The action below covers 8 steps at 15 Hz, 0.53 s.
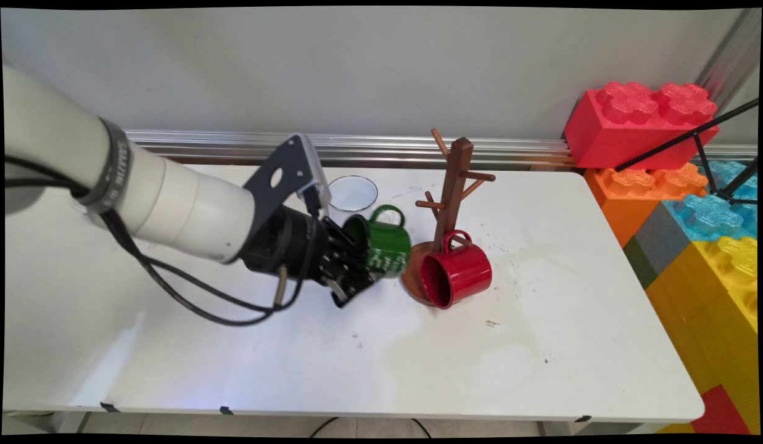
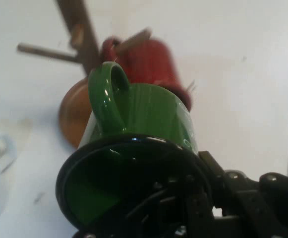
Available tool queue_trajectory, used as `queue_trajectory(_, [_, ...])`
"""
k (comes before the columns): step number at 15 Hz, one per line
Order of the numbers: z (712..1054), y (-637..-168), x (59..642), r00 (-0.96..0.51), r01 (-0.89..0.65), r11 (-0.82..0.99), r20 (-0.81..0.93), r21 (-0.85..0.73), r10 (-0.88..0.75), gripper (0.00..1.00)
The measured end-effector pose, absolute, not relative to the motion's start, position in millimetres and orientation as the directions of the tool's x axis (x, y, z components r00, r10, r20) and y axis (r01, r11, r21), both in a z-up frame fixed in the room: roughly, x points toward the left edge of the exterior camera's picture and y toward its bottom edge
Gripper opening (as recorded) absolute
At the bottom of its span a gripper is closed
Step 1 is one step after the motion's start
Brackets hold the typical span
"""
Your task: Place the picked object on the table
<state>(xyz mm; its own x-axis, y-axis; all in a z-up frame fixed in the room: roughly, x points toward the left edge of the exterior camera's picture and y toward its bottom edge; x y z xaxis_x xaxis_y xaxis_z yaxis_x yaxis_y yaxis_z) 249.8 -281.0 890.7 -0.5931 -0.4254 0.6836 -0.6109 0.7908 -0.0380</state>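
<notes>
A: Where is the glossy green enamel mug (image 1: 384,243) with white lettering on its side?

B: Off the white bench (image 1: 541,345), lying on its side in the black two-finger gripper (image 1: 356,262). Its mouth faces the wrist and its handle loop stands at twelve o'clock. The fingers are clenched on the rim, one inside the mouth and one outside the wall, as the hand view shows.

A: How would it handle?

B: My judgement: a thin, stiff metal shell, light, with a slick glaze. It won't give under pressure, but it could slide or swing in a rim pinch, and the enamel may chip if knocked. The rim works as a hold; the handle is the other firm place.

A: What is around it?

B: At three o'clock from the mug, just beside it, a brown wooden mug tree (image 1: 450,185) rises from a round base, its pegs slanting upward. A shiny red enamel mug (image 1: 455,277) hangs by its handle from a low peg, mouth towards the near-left, its body over the base. At eleven o'clock, partly behind the hand, stands a white mug (image 1: 353,192).
</notes>
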Motion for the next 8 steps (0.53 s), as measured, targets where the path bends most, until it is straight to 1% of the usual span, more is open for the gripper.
queue_trajectory(8, [933, -308, 295, -0.696, -0.592, 0.799, 0.566, -0.106, -0.441, 0.00])
